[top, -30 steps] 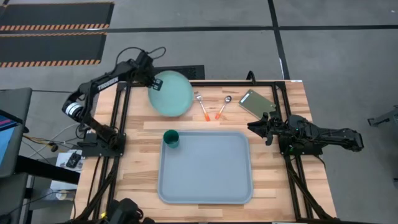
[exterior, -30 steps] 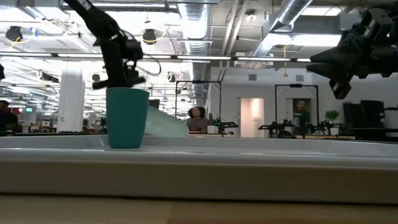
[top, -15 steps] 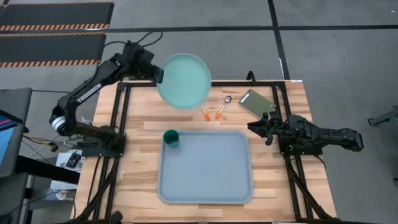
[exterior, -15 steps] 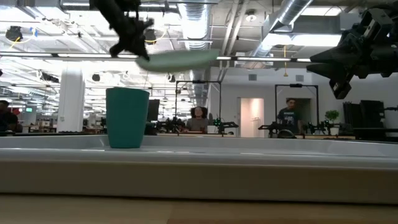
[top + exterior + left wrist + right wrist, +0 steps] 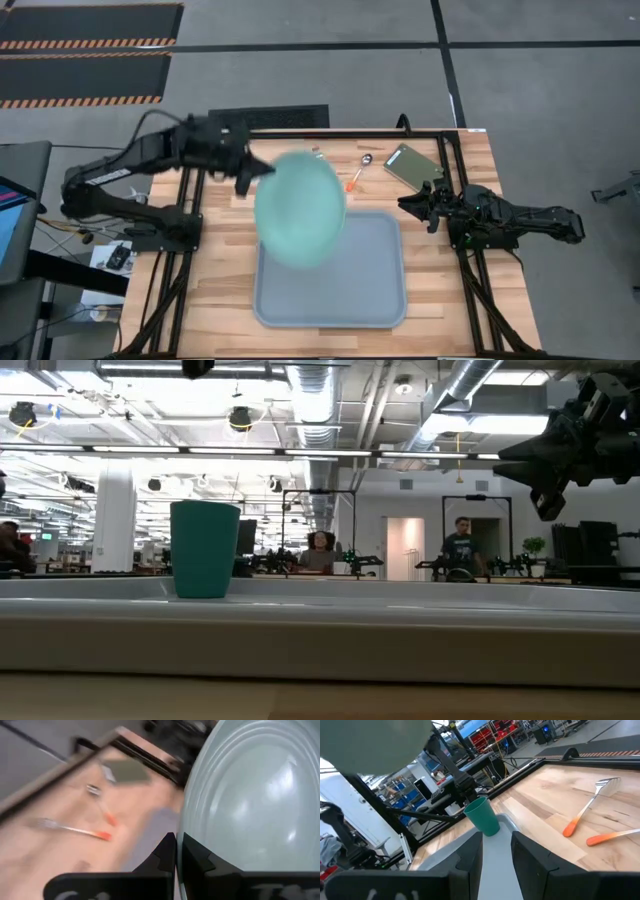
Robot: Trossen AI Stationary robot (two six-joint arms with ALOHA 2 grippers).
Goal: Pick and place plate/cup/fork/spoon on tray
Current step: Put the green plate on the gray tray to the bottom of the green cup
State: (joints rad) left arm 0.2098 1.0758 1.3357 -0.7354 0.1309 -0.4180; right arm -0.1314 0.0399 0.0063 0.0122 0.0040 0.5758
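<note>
Two fingers of the left gripper (image 5: 252,172) are being kept clamped on the plate's (image 5: 298,208) rim, and the plate is being carried in the air above the tray's (image 5: 375,290) far left part. Inside the tray's far left corner the cup (image 5: 205,548) is being left upright. Beyond the tray, fork (image 5: 592,802) and spoon (image 5: 356,176) are lying. Beside the tray's right edge, the right gripper (image 5: 418,207) is being held slightly apart.

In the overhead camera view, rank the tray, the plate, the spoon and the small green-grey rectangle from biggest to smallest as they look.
1. tray
2. plate, held by the left gripper above the tray, so nearer the camera and looking enlarged
3. green-grey rectangle
4. spoon
</note>
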